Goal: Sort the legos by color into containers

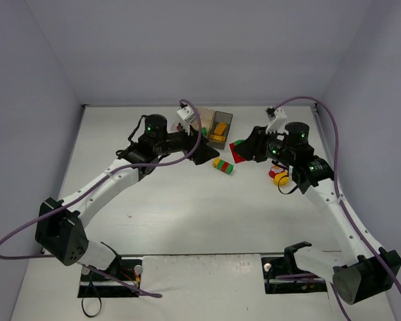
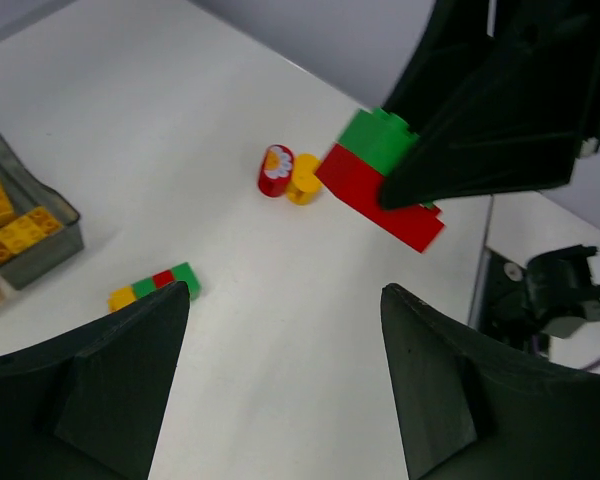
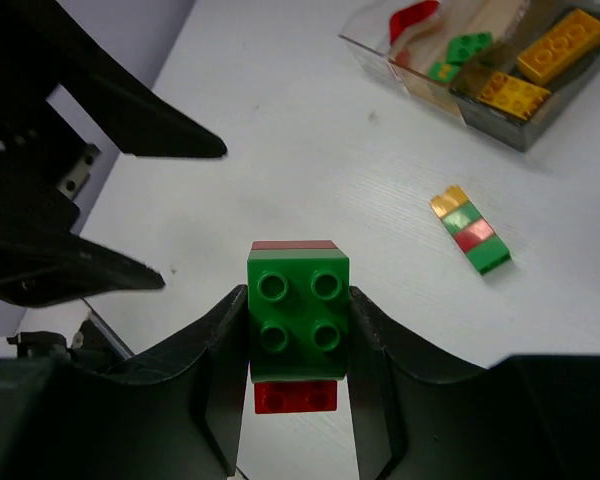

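Within right end effector [image 3: 300,305], legos [image 2: 370,185], seemingly aloft

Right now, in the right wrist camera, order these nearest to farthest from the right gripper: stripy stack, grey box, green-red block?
1. green-red block: held in the right gripper.
2. stripy stack: on the table, right side.
3. grey box: far back, top right.

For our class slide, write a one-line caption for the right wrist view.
Right gripper shut on a green-and-red lego stack, with the sorting containers in the background.
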